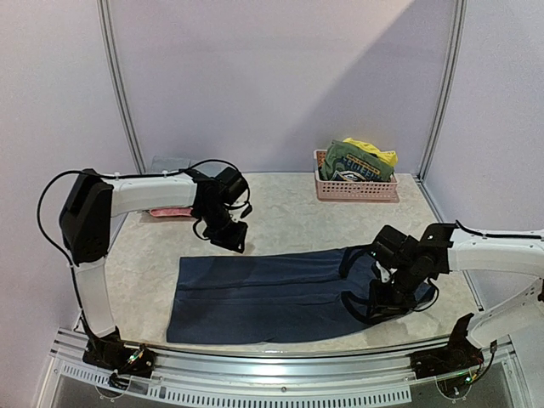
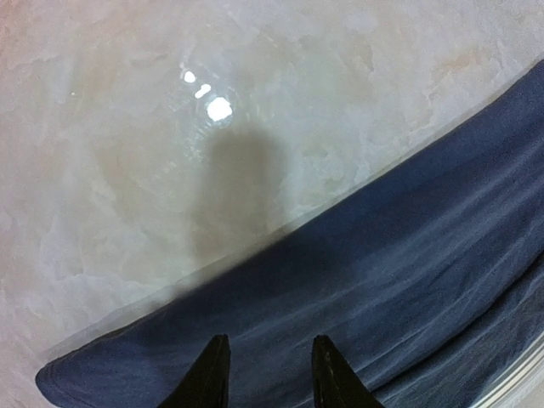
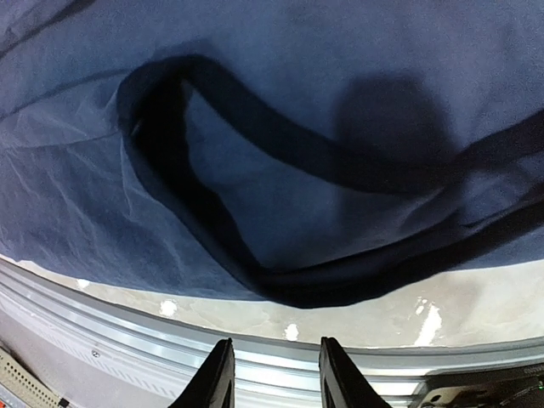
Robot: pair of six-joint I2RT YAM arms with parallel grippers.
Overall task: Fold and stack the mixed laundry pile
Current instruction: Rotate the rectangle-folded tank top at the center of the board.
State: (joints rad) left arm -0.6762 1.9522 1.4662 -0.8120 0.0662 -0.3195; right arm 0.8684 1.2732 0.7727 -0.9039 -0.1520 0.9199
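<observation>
Navy top is seen spread flat across the near half of the bench, armholes at the right end. Left jaws are held apart above its far edge, with nothing gripped between them. Right jaws are parted too (over the near-right armhole, by the metal rail at the bench's edge), nothing clamped. At the back right, a green tee and a yellow piece are heaped in the pink basket.

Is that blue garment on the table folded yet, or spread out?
Spread out: the navy top lies flat at full length across the table, not gathered into a compact bundle.
</observation>
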